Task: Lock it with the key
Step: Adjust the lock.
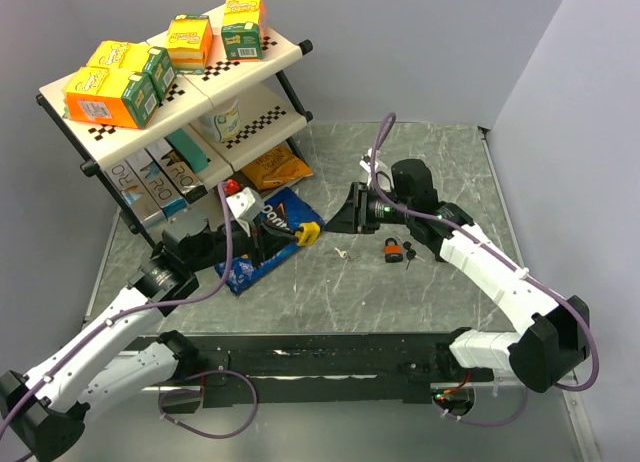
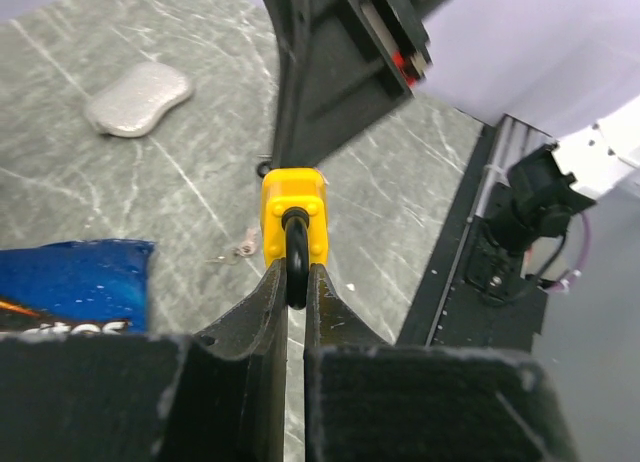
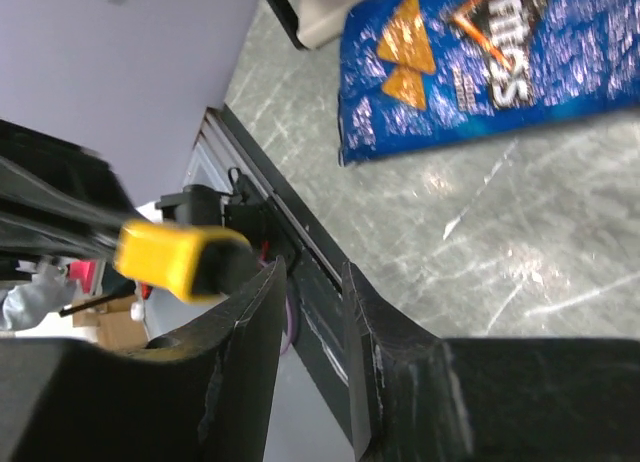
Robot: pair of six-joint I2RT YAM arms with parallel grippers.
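My left gripper (image 1: 297, 234) (image 2: 296, 274) is shut on the black shackle of a yellow padlock (image 1: 309, 231) (image 2: 293, 214) and holds it above the table. My right gripper (image 1: 347, 220) (image 3: 312, 277) hangs just right of it, facing it. Its jaws are open with nothing between them. In the right wrist view the yellow padlock (image 3: 168, 258) sits outside the left finger (image 3: 255, 322). The key (image 1: 408, 258), a tiny dark bunch, lies on the table beside an orange padlock (image 1: 394, 249), below the right forearm.
A small pale metal piece (image 1: 343, 252) (image 2: 240, 249) lies on the table under the two grippers. A blue chip bag (image 1: 268, 244) (image 3: 470, 62) lies beneath the left arm. A shelf rack (image 1: 270, 77) with boxes stands at the back left. A silver pouch (image 2: 140, 97) lies farther off.
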